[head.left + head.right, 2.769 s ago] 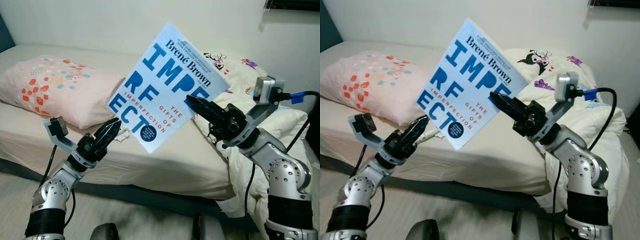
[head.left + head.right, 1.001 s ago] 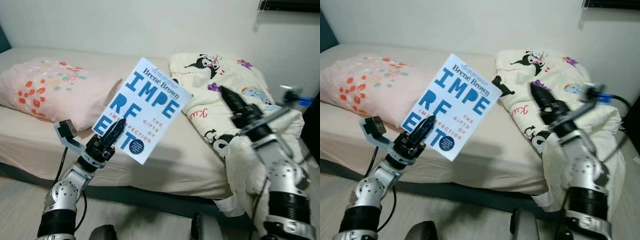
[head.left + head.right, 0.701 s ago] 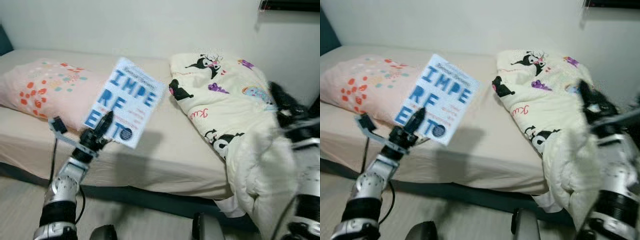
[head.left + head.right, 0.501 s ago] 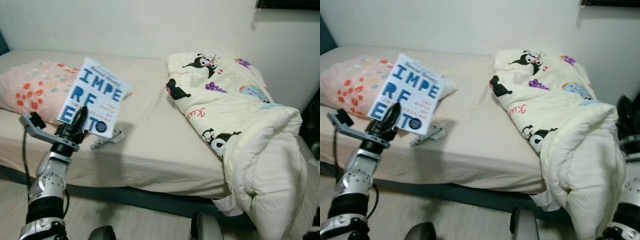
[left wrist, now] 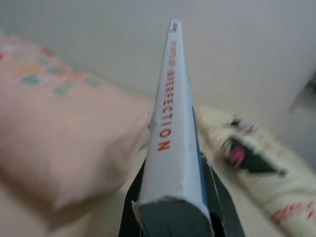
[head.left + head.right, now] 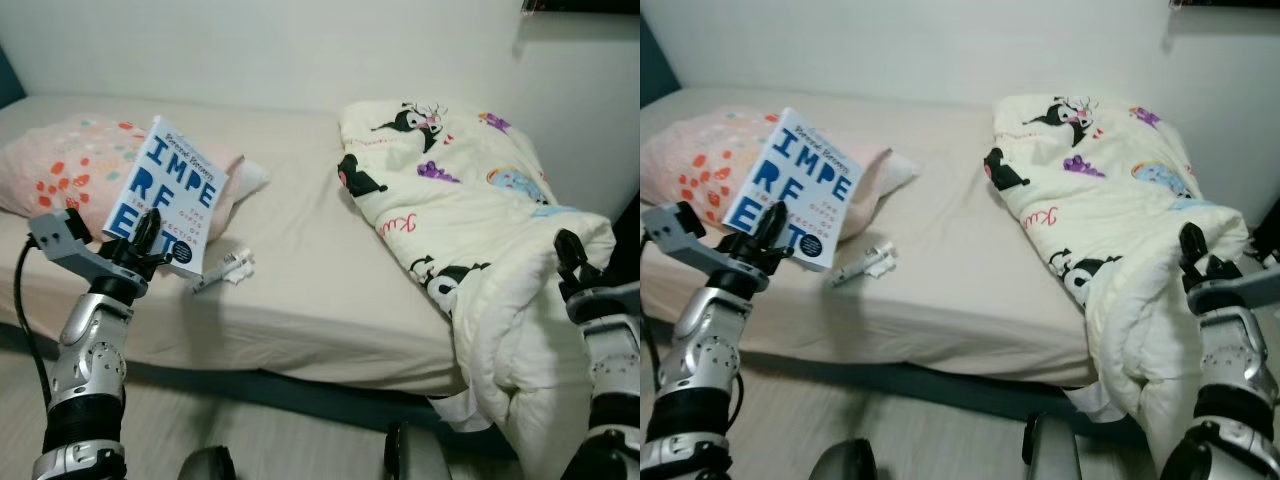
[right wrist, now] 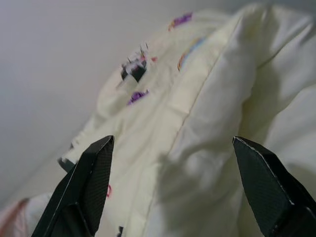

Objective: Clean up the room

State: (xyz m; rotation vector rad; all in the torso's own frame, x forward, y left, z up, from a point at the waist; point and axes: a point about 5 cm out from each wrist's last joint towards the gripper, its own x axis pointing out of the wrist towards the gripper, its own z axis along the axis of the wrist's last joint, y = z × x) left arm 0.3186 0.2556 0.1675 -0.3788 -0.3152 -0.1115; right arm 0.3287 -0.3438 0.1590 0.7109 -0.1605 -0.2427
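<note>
- Left eye view, item one, bed [image 6: 330, 300]: beige sheet, the largest thing present. Risk, as a judgement: it offers a soft, uneven landing, so anything released over it may tip or slide toward the near edge and the floor.
- Quilt [image 6: 470, 230]: cream, cartoon-printed, heaped on the bed's right side and spilling over the near corner. Risk: the right gripper [image 7: 173, 192] sits just beside its folds with fingers wide apart and holding nothing; a swing of that arm could snag the fabric and drag more of it off the mattress.
- Pillow [image 6: 70, 165]: pink, dotted, at the bed's left end, behind the book. Risk: a careless lowering of the left arm could push it askew.
- Book [image 6: 168, 195]: pale blue cover with large blue lettering, held upright in the air over the bed's left front, near the pillow. Left gripper [image 6: 140, 245] is clamped on its lower edge; the left wrist view shows the spine [image 5: 170, 123] pinched between both fingers. Risk: the grip takes only one edge, so the book's weight may lever it loose or let it pivot during a walk or turn.
- Small white object [image 6: 225, 270]: lies on the sheet just beside the book's lower corner; identity unclear. Risk: a dropped book could knock it off the bed.
</note>
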